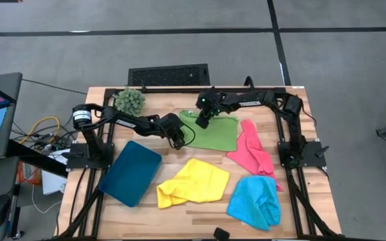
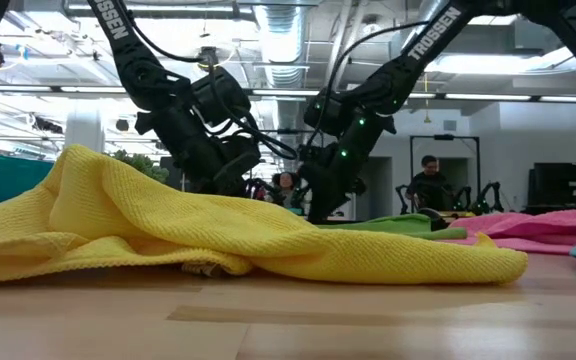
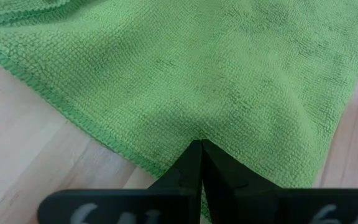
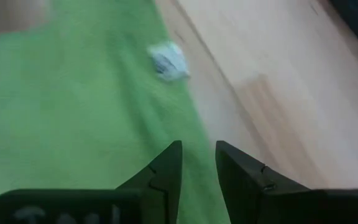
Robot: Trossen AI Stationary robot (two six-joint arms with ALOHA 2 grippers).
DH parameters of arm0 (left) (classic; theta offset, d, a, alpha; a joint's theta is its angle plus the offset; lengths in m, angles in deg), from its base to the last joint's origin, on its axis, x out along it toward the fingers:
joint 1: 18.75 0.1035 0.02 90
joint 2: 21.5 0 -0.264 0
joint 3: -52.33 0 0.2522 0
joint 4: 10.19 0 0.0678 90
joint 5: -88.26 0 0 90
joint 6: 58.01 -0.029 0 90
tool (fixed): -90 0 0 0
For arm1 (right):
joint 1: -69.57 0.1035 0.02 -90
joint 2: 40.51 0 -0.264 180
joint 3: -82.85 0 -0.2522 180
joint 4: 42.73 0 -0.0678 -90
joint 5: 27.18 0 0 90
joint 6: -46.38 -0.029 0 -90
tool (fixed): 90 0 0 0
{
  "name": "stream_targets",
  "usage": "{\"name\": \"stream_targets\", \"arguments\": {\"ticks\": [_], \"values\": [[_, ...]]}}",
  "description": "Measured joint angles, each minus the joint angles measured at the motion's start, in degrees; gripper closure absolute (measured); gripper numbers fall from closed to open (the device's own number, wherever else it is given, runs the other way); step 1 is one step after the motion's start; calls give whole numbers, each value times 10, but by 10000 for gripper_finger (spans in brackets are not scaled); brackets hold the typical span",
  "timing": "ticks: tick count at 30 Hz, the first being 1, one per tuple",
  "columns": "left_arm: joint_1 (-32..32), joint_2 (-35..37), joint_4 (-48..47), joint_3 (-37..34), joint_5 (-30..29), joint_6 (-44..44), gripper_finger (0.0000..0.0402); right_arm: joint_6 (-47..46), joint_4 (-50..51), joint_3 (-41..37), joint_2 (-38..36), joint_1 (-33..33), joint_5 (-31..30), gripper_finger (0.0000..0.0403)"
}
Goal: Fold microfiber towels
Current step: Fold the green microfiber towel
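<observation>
The green towel (image 1: 216, 134) lies spread on the table's middle. My left gripper (image 1: 178, 139) is at its left edge, shut on the cloth (image 3: 229, 62). My right gripper (image 1: 202, 122) stands at the towel's far left corner, its fingers (image 4: 197, 158) apart over the green edge (image 4: 73, 112) near a white label (image 4: 168, 60). The yellow towel (image 1: 193, 182), the pink towel (image 1: 252, 150) and the light blue towel (image 1: 255, 201) lie crumpled nearer the front edge. My left gripper pinches the green towel's hemmed left edge (image 3: 166, 163) between its two shut fingers, only at their tips. The fingers slant down from the table's left. Creases fan out from the pinch, and the rest of the towel lies flat on the table. Whether my right gripper touches the towel, I cannot tell.
A dark teal tray (image 1: 131, 172) lies at the front left, and a spiky green plant ball (image 1: 131, 100) sits at the far left corner. In the low view the yellow towel (image 2: 218, 230) hides my left gripper's tips. Bare wood shows left of the green towel.
</observation>
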Motion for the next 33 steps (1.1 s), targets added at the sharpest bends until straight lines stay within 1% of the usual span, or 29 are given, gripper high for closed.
{"name": "stream_targets", "arguments": {"ticks": [2, 4, 5, 8, 9, 11, 14, 18, 20, 24, 31, 33], "values": [[0, 0, 0, 0, 0, 0, 401, -19, 1, 0, 0, -12, -11, 281], [0, 0, 0, 0, 0, 0, 401, -38, 1, 0, 0, -27, 7, 281], [0, 0, 0, 0, -1, -1, 401, -41, -3, 0, 0, -34, 35, 281], [0, 0, 0, 0, -1, -6, 401, -34, -29, 0, -12, -47, 148, 281], [0, 0, 0, 0, -1, -6, 401, -33, -41, 3, -14, -45, 169, 281], [0, 0, 0, 0, -1, -7, 401, -28, -38, 5, -14, -37, 187, 281], [0, 0, 0, 0, -1, -8, 401, -7, -33, 8, -5, -17, 179, 281], [0, 0, 1, 0, -1, -8, 401, 5, -22, 8, 8, 0, 109, 281], [0, 0, 1, 0, -1, -8, 401, 0, -19, 11, 17, -2, 92, 281], [0, 0, 1, 0, -1, -9, 401, -42, 14, 21, 23, -18, 87, 284], [0, 0, 1, 0, -4, -16, 401, -134, 23, 20, 20, -38, 82, 307], [0, 0, 1, 0, -4, -22, 401, -146, 24, 20, 19, -46, 81, 314]]}}
